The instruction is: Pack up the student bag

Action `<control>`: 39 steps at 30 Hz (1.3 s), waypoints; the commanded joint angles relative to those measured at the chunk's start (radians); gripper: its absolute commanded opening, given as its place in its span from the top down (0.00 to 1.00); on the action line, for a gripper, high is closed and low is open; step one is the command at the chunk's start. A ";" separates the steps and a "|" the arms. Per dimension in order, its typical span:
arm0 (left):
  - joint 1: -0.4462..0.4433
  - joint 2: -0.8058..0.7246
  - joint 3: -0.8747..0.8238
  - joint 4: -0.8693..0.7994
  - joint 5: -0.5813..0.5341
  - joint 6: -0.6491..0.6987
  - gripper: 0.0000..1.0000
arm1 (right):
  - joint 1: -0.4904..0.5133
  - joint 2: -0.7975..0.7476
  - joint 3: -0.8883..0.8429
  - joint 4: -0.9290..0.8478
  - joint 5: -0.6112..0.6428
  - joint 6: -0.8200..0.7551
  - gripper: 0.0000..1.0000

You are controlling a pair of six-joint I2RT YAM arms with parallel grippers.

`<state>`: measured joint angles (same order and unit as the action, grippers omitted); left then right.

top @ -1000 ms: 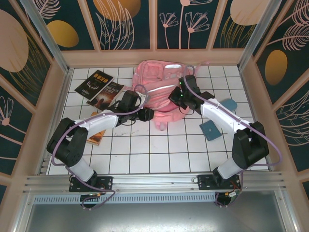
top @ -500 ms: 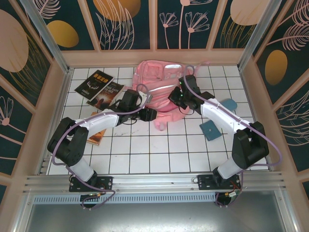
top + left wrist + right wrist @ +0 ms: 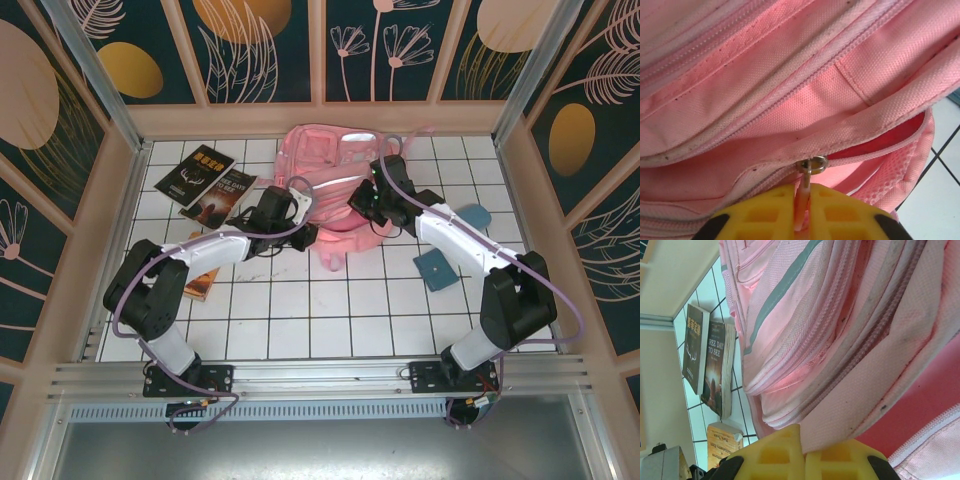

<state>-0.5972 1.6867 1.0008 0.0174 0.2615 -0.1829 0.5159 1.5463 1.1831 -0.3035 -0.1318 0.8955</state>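
Left wrist: left gripper [image 3: 802, 197] apparently clamps zipper pull [image 3: 801, 212], student bag [image 3: 790, 75] edge.

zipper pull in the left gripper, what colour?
Pale pink tab on a silver ring, matching the student bag; clearest in the left wrist view.

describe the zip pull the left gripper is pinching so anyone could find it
Find the student bag, the big pink backpack at the far middle of the table. On its near edge the left gripper pinches a pink zip pull hanging from a metal ring. Unlike the bag's shut zippers above, this one gapes, showing red lining.
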 commanded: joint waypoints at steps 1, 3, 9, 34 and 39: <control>0.004 -0.062 -0.007 0.008 -0.107 0.028 0.99 | 0.001 -0.025 0.021 0.032 0.013 -0.014 1.00; 0.005 -0.094 -0.022 -0.014 -0.144 0.012 1.00 | -0.007 -0.041 0.012 0.009 0.046 -0.022 1.00; 0.008 -0.172 -0.100 -0.066 -0.243 -0.073 1.00 | -0.056 -0.120 -0.070 0.001 0.067 -0.024 1.00; 0.203 0.182 0.185 -0.089 -0.223 -0.166 0.97 | -0.140 -0.199 -0.156 -0.023 0.048 -0.089 1.00; 0.219 0.106 0.177 -0.153 -0.250 -0.215 0.47 | -0.131 -0.218 -0.197 -0.007 0.019 -0.101 0.78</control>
<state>-0.3996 1.8599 1.1622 -0.1055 0.0402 -0.3603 0.3923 1.3849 1.0080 -0.3298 -0.1215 0.8246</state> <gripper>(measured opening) 0.465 0.169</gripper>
